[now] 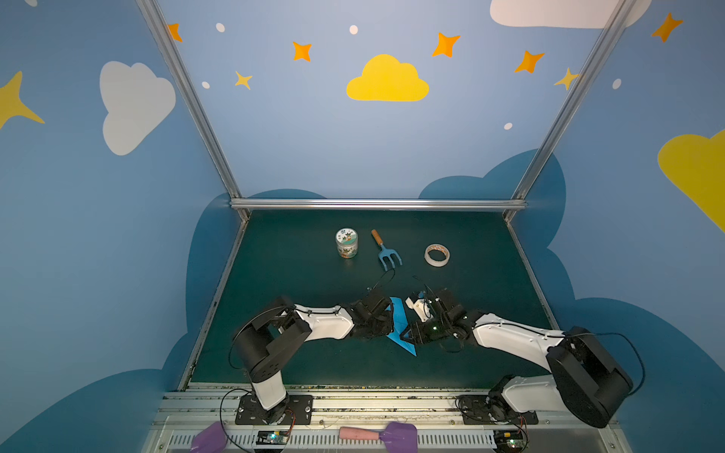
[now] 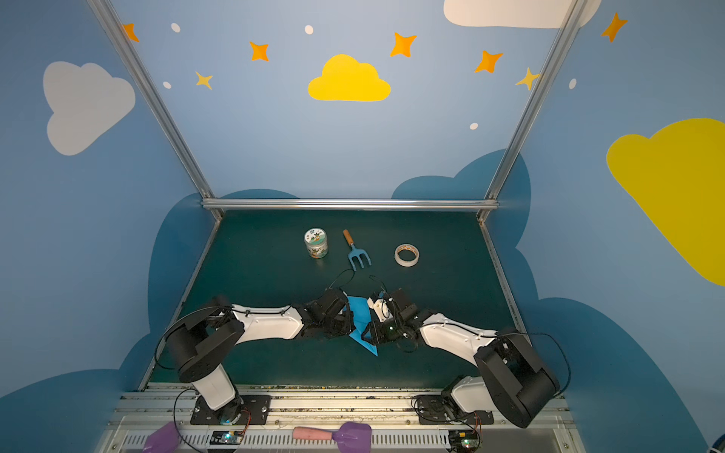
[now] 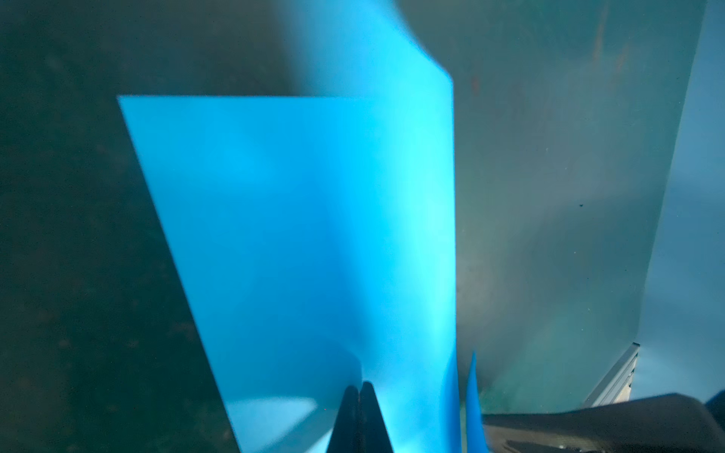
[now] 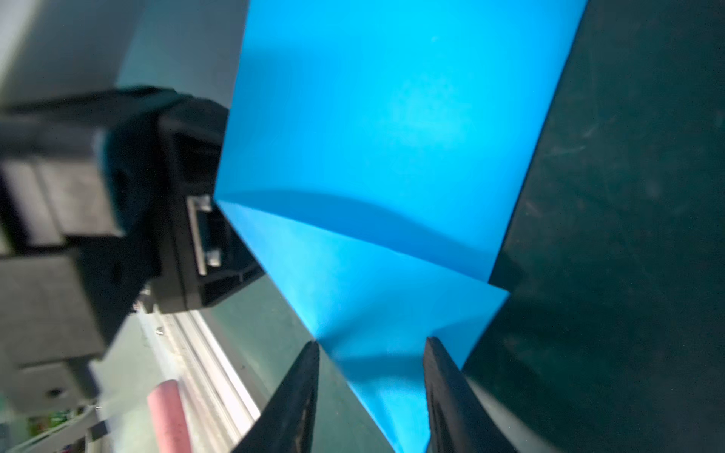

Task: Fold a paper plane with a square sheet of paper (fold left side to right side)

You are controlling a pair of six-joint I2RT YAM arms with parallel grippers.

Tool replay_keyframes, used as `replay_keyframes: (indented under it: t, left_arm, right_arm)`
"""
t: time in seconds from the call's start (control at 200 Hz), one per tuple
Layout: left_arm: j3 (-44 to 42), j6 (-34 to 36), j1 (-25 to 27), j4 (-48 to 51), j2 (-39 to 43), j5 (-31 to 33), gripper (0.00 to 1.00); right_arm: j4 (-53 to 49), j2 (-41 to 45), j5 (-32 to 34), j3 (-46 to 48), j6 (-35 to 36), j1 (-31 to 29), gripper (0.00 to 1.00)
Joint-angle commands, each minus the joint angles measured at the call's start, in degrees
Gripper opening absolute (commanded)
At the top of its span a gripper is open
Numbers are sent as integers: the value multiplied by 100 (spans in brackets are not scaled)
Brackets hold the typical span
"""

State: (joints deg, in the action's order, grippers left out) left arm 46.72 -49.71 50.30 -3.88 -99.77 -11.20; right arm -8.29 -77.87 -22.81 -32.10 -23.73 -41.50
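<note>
Firstly, table [image 1: 294, 282]: dark green top, your working ground. It looks smooth, so a nudged sheet may slide rather than crease.
square sheet of paper [image 1: 399, 319]: sky-blue and partly folded, lying on the table between both grippers, near the front middle. In the left wrist view the paper [image 3: 294, 235] shows one flap standing up off the table. Your main risk is that this flap springs open or lands skewed, since its crease does not look pressed flat.
left gripper [image 3: 359, 392]: clenched, jaws tight together, tips at the sheet. You cannot tell whether a layer is pinched or merely pinned. If the tips drag, the whole sheet shifts with them.
right gripper [image 4: 370, 345]: released — jaws apart, astride the pointed end of the paper [image 4: 392, 117], gripping nothing. Draw it away carelessly and a finger may snag that point and pull the fold open.
jar [image 1: 347, 243]: upright, well apart, beyond the paper — little hazard to you.
fork [image 1: 386, 251]: blue with a wooden handle, lying between jar and tape roll. It is a hazard only if you reach far back.
tape roll [image 1: 436, 255]: lying flat, well apart from the paper; likewise.
</note>
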Motion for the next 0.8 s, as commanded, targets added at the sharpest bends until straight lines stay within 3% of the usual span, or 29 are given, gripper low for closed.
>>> replay_keyframes:
  t: [0.0,0.43,0.796]
  left_arm:
    - [-125,88,23,638,-306,101,4]
    - [-119,84,32,634,-292,101,4]
    - [-128,65,38,616,-297,101,4]
  right_arm:
    - [-458,-57,633,-212,166,-240,47]
    - [-1029,-115,2505,-570,149,-1172,54]
    - [-1156,-329,2969,-841,201,-1534,49]
